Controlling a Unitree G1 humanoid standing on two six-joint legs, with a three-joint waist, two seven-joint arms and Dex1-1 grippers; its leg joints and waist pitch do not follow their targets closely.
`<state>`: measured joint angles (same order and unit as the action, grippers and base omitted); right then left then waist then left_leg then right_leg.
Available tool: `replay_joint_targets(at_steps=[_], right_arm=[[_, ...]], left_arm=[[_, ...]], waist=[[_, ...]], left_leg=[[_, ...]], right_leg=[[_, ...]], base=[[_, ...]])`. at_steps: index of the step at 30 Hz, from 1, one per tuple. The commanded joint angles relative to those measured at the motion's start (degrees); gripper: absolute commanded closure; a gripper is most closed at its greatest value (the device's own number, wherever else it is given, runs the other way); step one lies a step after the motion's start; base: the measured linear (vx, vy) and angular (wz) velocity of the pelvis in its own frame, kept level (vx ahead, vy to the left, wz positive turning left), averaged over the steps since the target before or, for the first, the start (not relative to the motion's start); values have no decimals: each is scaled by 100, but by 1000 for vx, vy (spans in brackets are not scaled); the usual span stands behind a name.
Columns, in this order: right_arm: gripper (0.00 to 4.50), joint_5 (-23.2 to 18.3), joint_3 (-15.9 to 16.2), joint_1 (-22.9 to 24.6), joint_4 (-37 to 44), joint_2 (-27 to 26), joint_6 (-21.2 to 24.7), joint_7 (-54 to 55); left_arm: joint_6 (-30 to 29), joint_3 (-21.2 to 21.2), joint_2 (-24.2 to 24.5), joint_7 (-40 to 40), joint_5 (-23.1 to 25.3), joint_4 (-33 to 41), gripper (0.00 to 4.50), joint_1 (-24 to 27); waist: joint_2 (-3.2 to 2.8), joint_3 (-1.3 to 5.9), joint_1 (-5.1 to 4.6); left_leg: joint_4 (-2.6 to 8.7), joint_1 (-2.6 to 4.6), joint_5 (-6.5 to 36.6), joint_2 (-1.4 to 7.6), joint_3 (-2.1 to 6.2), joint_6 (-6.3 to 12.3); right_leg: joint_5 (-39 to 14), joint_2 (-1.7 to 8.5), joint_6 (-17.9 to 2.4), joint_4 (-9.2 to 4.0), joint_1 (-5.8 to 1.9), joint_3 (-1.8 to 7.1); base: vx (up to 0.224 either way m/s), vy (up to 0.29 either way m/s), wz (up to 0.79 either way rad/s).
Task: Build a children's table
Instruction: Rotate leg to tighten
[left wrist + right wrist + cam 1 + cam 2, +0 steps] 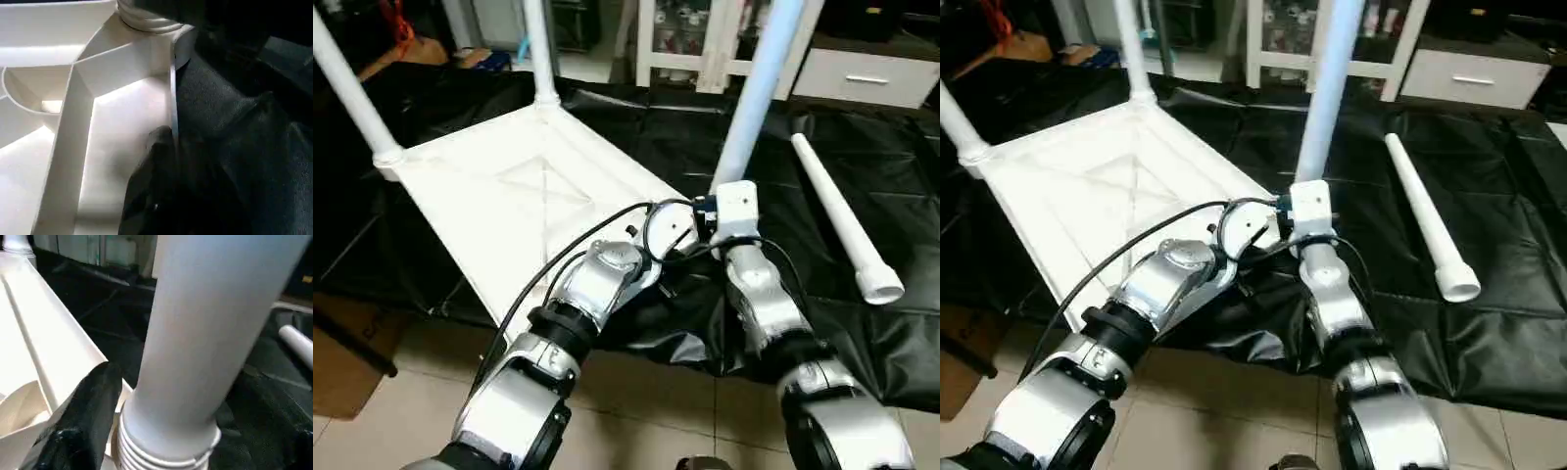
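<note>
The children's table lies upside down on a black sheet, its white ribbed top (509, 196) facing up. Three white legs stand in corner sockets: one far left (352, 98), one at the back (538, 49), one at the near right corner (759, 88). A loose leg (842, 215) lies on the sheet to the right. My left gripper (173, 147) is shut on the top's thin rim (172, 98) beside that near corner. My right gripper (181, 396) stands open around the base of the near right leg (195, 333), a finger (83, 421) on each side.
The black sheet (862, 323) ends just before my arms, with tiled floor (656, 411) in front. A white glass-door cabinet (695, 39) and a white drawer unit (867, 73) stand behind. Brown cardboard (342, 362) lies at the near left.
</note>
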<state>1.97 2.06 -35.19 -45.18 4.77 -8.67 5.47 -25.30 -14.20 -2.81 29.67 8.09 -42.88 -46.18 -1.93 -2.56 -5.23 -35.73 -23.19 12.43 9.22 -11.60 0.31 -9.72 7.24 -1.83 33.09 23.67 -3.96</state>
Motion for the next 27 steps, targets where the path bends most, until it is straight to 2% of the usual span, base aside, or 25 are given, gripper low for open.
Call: replay_joint_targets(at_steps=[1,2,3,4,7,10,12,13,14,15,16,17,18,19,20,21,22,23,24,26,27], right_arm=[[80,76,101,313,645,109,129,-173],[80,76,112,376,763,128,137,-206],[80,75,123,448,898,151,145,-243],[80,8,130,643,1272,214,199,-382],[80,-149,165,1165,2243,432,364,-769],[80,-286,130,1733,3196,619,688,-1029],[80,-650,21,2529,4309,1020,1014,-1518],[80,-667,7,2579,4368,1055,1023,-1550],[80,-864,-100,2862,4689,1275,1060,-1804],[60,-1268,-224,3094,4936,1545,1117,-2281],[60,-1467,-271,3175,5025,1662,1155,-2522],[44,-1546,-367,3236,5006,1910,1136,-2837],[44,-1897,-523,3303,4948,2282,1279,-3491],[44,-2045,-590,3349,4944,2514,1399,-3862],[33,-2100,-605,3359,4937,2589,1412,-4003],[12,-2215,-636,3381,4921,2748,1439,-4301],[12,-2419,-673,3397,4931,2933,1609,-4686],[12,-2584,-702,3419,4977,3097,1713,-5010],[2,-2624,-706,3420,4982,3130,1745,-5081],[2,-3057,-650,3447,5072,3620,2133,-6002],[2,-3067,-629,3432,5061,3658,2145,-6072]], left_arm=[[293,-76,126,73,84,159,450,-65],[327,-89,145,85,95,154,450,-58],[366,-104,167,99,107,147,450,-50],[464,-148,233,149,135,139,450,-23],[665,-216,387,295,167,115,450,39],[901,-263,523,458,159,102,450,94],[1528,-469,827,1001,200,61,450,230],[1588,-492,855,1049,209,58,450,243],[2047,-653,1033,1396,252,66,450,338],[2624,-842,1221,1909,220,150,450,479],[2859,-917,1296,2152,181,205,450,546],[2887,-982,1384,2356,153,292,450,627],[2915,-1023,1454,2652,41,437,450,740],[2902,-1019,1465,2819,-57,519,450,797],[2900,-1021,1466,2875,-91,554,450,816],[2897,-1025,1468,2993,-162,627,450,856],[2892,-1037,1464,3133,-246,727,450,901],[2889,-1053,1452,3237,-311,798,450,930],[2889,-1058,1449,3258,-324,814,450,937],[2959,-1128,1411,3502,-460,954,450,1000],[2978,-1138,1409,3509,-454,951,450,999]], waist=[[56,381,29],[52,368,80],[56,372,78],[40,365,89],[55,353,142],[46,350,180],[51,342,208],[50,328,251],[32,309,255],[43,294,284],[32,275,291],[7,270,281],[-8,255,264],[-60,249,308],[-46,253,314],[-51,251,350],[-42,254,400],[-62,255,423],[-37,271,451],[0,291,477],[11,293,516]], left_leg=[[415,137,137,349,182,1240],[423,152,202,363,179,1205],[424,146,184,360,184,1196],[429,147,204,349,181,1196],[444,143,329,355,183,1144],[445,145,248,364,189,1164],[449,144,281,366,191,1198],[462,139,395,376,194,1218],[488,145,501,376,197,1186],[509,151,845,366,200,1135],[549,148,1084,398,203,1009],[561,163,1227,393,199,945],[589,181,1497,402,202,769],[609,262,1704,436,195,621],[600,300,1739,437,172,580],[604,306,1704,442,147,532],[606,268,1602,435,136,547],[600,266,1540,433,135,564],[584,252,1357,438,131,614],[557,222,1097,423,123,761],[541,210,951,432,124,841]], right_leg=[[-186,166,-1449,-225,-303,117],[-246,166,-1375,-244,-294,126],[-222,161,-1363,-236,-299,129],[-203,149,-1366,-241,-294,130],[-295,155,-1298,-255,-306,143],[-192,157,-1249,-244,-303,157],[-230,160,-1213,-261,-304,161],[-350,172,-1149,-281,-313,173],[-493,166,-1142,-299,-296,170],[-868,167,-1048,-368,-306,169],[-1096,175,-998,-367,-295,190],[-1203,163,-1001,-378,-278,183],[-1358,148,-1004,-399,-264,178],[-1368,144,-1049,-415,-224,192],[-1281,134,-1093,-413,-206,202],[-1095,135,-1163,-392,-208,223],[-1020,153,-1172,-363,-243,233],[-980,163,-1169,-361,-246,241],[-839,177,-1164,-337,-266,255],[-692,191,-1185,-310,-309,258],[-661,206,-1169,-296,-318,268]], base=[[0,0,0],[0,0,0],[0,0,0],[0,0,0],[0,0,0],[0,0,0],[0,0,0],[0,0,0],[0,0,0],[0,0,0],[0,0,0],[0,0,0],[0,0,0],[0,0,0],[0,0,0],[0,0,0],[0,0,0],[0,0,0],[0,0,0],[0,0,0],[0,0,0]])
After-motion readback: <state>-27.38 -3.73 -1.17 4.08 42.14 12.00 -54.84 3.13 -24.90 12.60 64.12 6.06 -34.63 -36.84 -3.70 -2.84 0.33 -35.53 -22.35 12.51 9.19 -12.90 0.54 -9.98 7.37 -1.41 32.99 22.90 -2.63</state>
